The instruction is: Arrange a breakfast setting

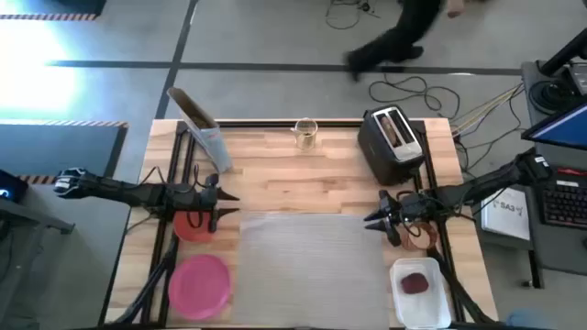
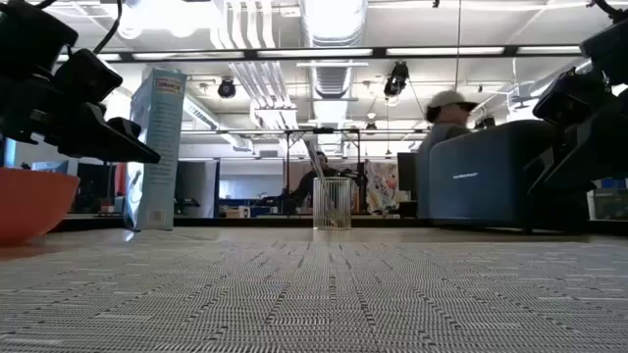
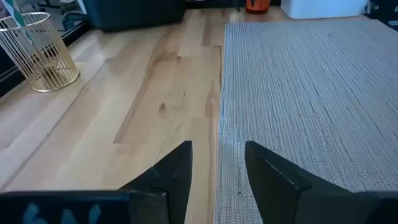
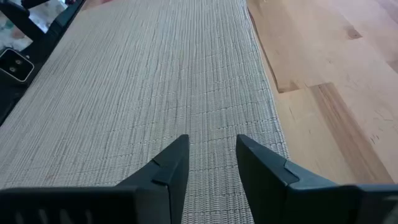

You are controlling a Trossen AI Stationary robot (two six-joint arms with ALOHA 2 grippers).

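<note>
The grey woven placemat (image 1: 312, 266) lies flat in the middle of the wooden table. My left gripper (image 1: 229, 203) hovers open over the mat's far left corner (image 3: 227, 134), fingers level and pointing toward the table's right. My right gripper (image 1: 371, 220) hovers open over the mat's right edge (image 4: 267, 124), pointing left. The red-orange bowl (image 1: 193, 225) sits under my left arm, and the pink plate (image 1: 199, 284) lies nearer the front edge. The orange cup (image 1: 417, 236) stands under my right arm. A dark-red item (image 1: 415, 284) lies in a white tray.
A black toaster (image 1: 392, 142) with a brown slice in its slot stands at the far right. A gold wire holder (image 1: 305, 135) is at far centre, and a carton (image 1: 197, 124) stands at far left. A person (image 2: 446, 113) is beyond the table.
</note>
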